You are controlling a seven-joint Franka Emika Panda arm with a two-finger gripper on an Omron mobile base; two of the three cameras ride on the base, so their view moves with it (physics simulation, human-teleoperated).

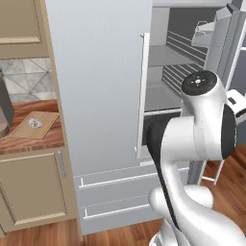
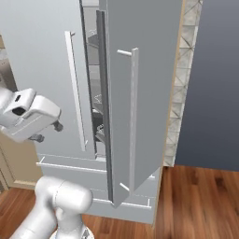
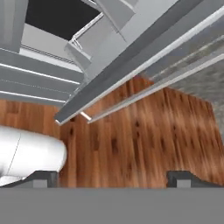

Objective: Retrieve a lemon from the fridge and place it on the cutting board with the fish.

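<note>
1. Nearest the left base camera, the white arm [image 1: 192,144] rises from the lower right and bends at a dark-capped joint in front of the open fridge [image 1: 101,96].
2. From the right base camera, the hand and its claw [image 2: 46,132] hang at the left edge, beside the fridge's left door and apart from it; two small dark tips poke out toward the door.
3. From the hand camera, the claw [image 3: 113,177] shows two dark fingertips [image 3: 183,178] set wide apart, spread, with nothing between them, over the wooden floor [image 3: 144,135].
4. One fridge door [image 2: 140,93] stands swung out, its long bar handle [image 2: 134,116] facing the right base camera.
5. Through the opening, grey shelves [image 1: 163,91] are visible from the left base camera; I cannot make out a lemon on them.
6. Left of the fridge, the cutting board [image 1: 43,127] lies flat on the reddish-brown table [image 1: 33,141].
7. On the board's middle rests the fish [image 1: 34,123], a small silvery lump.
8. Below the doors, two fridge drawers [image 1: 115,192] sit closed.
</note>
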